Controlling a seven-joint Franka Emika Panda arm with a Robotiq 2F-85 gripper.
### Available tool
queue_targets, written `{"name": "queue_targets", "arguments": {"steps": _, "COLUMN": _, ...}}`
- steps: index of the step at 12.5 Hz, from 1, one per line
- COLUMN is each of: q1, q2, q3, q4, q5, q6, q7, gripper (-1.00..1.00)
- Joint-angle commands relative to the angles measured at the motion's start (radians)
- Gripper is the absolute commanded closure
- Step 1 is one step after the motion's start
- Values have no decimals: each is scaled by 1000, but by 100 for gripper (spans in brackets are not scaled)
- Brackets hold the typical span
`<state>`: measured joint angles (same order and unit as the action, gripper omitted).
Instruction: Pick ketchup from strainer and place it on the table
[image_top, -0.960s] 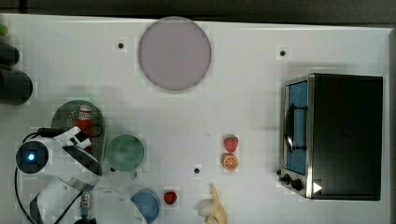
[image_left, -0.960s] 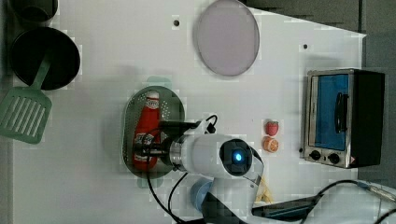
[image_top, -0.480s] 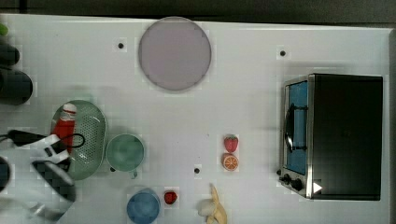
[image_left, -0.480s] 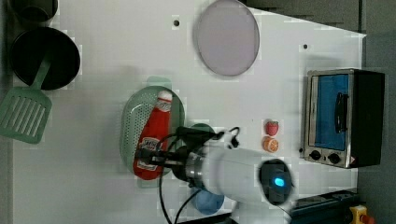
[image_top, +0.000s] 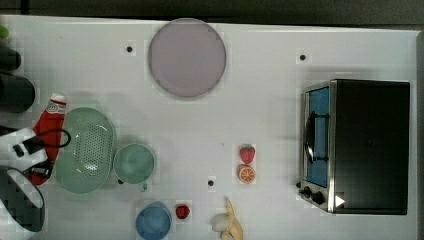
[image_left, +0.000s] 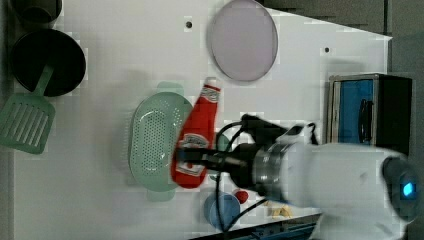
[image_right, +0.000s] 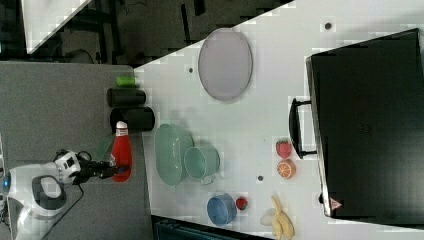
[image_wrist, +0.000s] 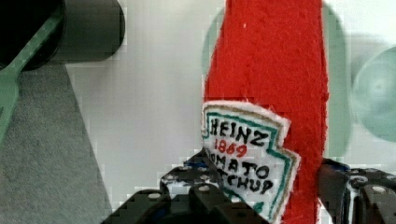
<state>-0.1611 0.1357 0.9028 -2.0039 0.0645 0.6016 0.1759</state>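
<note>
The ketchup (image_top: 50, 125), a red bottle with a white cap and white label, hangs lifted off the strainer with my gripper (image_top: 41, 156) shut on its lower body. In the top view it lies along the left rim of the strainer (image_top: 85, 150), a mint-green oval basket with nothing in it. The left view has the ketchup (image_left: 199, 130) overlapping the right rim of the strainer (image_left: 152, 145), held by the gripper (image_left: 192, 159). In the wrist view, dark fingers (image_wrist: 187, 184) flank the ketchup (image_wrist: 271, 84). The white table (image_top: 260, 115) lies below.
A round green cup (image_top: 134, 163) touches the strainer in the top view. A purple plate (image_top: 186, 57), a toaster oven (image_top: 360, 145), a strawberry (image_top: 247, 153), an orange slice (image_top: 246, 173), a blue bowl (image_top: 153, 220) and a banana (image_top: 227, 226) stand around. Black cups (image_top: 15, 92) sit at the top view's left edge.
The gripper has lifted the ketchup out of the strainer and carried it toward the top view's left. The strainer now holds nothing.
</note>
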Motion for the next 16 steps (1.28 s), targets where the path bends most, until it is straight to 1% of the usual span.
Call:
{"name": "queue_targets", "arguments": {"steps": 1, "q1": -119, "q2": 3, "q3": -73, "q4": 68, "q5": -1, "q6": -97, "q7": -176, "gripper": -21}}
{"name": "queue_targets", "arguments": {"steps": 3, "q1": -157, "q2": -8, "q3": -135, "q4": 103, "q5": -2, "q6": -117, "q7": -219, "gripper": -21}}
{"name": "queue_targets", "arguments": {"steps": 6, "q1": -200, "q2": -16, "q3": -251, "q4": 115, "q5": -3, "q6": -116, "q7": -285, "gripper": -21}}
{"name": "queue_targets", "arguments": {"steps": 10, "q1": -222, "q2": -14, "q3": -420, "q4": 108, "q5": -3, "q6": -117, "q7": -335, "gripper": -21}}
{"name": "queue_targets", "arguments": {"steps": 13, "q1": -225, "q2": -14, "q3": -516, "q4": 56, "q5": -3, "q6": -121, "q7": -350, "gripper": -21}}
{"name": "queue_targets", "arguments": {"steps": 16, "q1": -226, "q2": -13, "q3": -568, "q4": -31, "q5": -3, "q6": -110, "q7": -352, "gripper": -21}}
